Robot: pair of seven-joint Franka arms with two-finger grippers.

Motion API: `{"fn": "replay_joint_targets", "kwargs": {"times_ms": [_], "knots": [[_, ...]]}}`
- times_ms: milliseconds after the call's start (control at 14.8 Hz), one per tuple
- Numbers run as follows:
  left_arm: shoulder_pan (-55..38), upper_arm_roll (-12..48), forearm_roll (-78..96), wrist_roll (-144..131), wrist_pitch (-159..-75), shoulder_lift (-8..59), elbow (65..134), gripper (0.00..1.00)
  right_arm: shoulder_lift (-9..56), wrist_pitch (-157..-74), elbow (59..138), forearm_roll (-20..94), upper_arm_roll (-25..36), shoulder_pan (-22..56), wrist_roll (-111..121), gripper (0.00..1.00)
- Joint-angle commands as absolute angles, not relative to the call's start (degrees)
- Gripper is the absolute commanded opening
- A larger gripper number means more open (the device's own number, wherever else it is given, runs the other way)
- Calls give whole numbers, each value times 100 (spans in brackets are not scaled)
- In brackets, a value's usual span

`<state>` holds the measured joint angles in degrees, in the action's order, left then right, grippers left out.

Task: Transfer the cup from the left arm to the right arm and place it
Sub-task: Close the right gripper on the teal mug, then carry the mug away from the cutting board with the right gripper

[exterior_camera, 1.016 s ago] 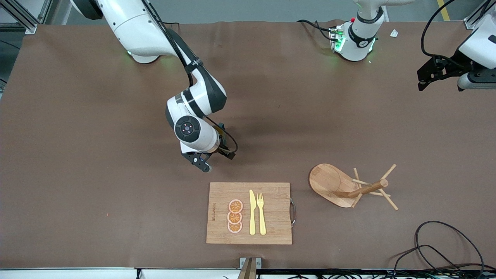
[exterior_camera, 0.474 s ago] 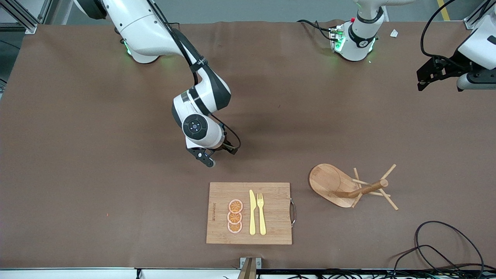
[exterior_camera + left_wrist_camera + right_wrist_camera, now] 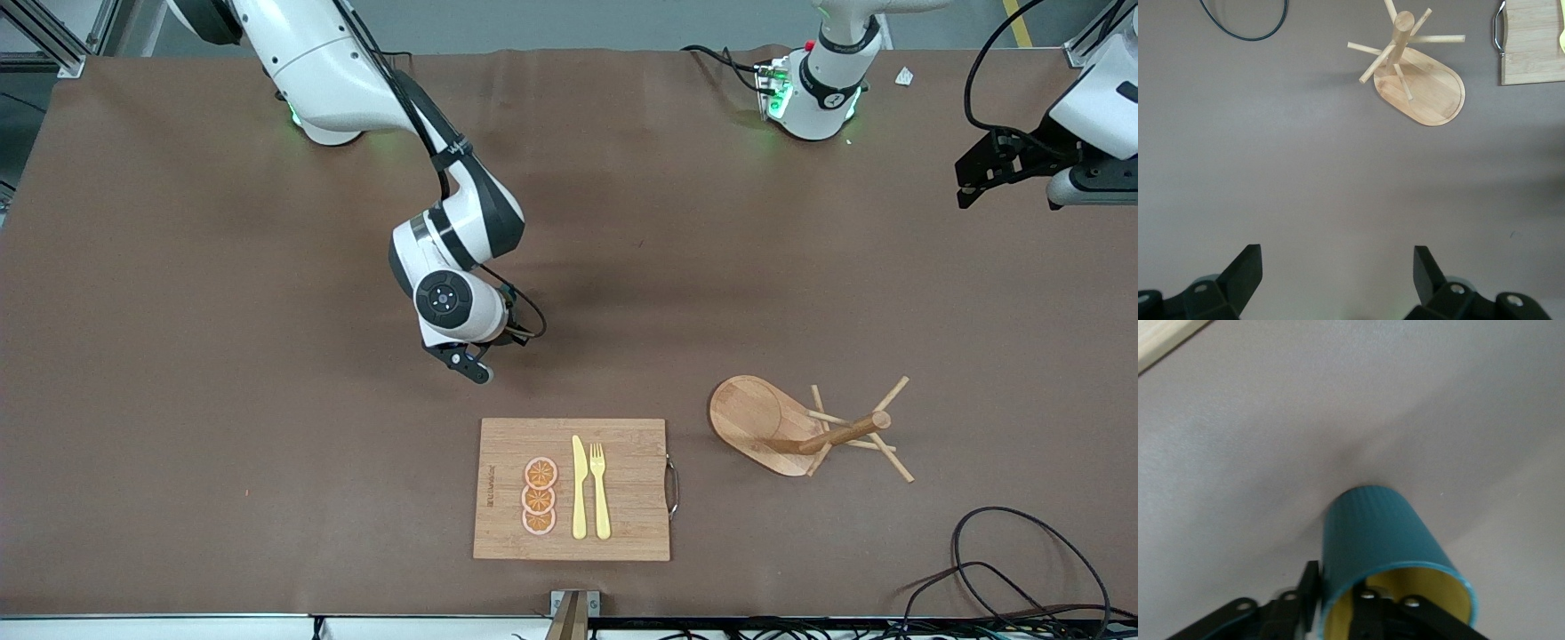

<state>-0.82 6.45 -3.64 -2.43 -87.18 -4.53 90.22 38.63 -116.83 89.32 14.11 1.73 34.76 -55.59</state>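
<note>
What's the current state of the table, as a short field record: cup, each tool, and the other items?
cup: teal cup, yellow inside, seen only in the right wrist view; hidden under the arm in the front view
right tool: right tool low over the table, farther from the front camera than the cutting board; one finger inside the cup, one outside, closing on its wall
left tool: left tool open, holding nothing, waiting at the left arm's end of the table
peg rack: wooden peg rack beside the cutting board, toward the left arm's end
</note>
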Motion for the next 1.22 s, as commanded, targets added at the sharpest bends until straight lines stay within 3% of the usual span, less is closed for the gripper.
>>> {"fn": "replay_joint_targets", "kwargs": {"times_ms": [0,542,813,1151], "knots": [[-79,650,-334,-158,-8754,-580,9114,100,3727,-11488,8948,1442,167,3323,-5011,0],[-88,659,-334,-158,-8736,-624,9132,100,3121,-10758,8754,81,694,2331,-1158,0],[-88,659,-343,-158,-8728,-624,9123,100,3155,-11055,8701,26,694,1250,1270,0],[-88,703,-343,-158,-8684,-633,9114,100,3567,-11698,8789,26,686,432,2900,1]]}}
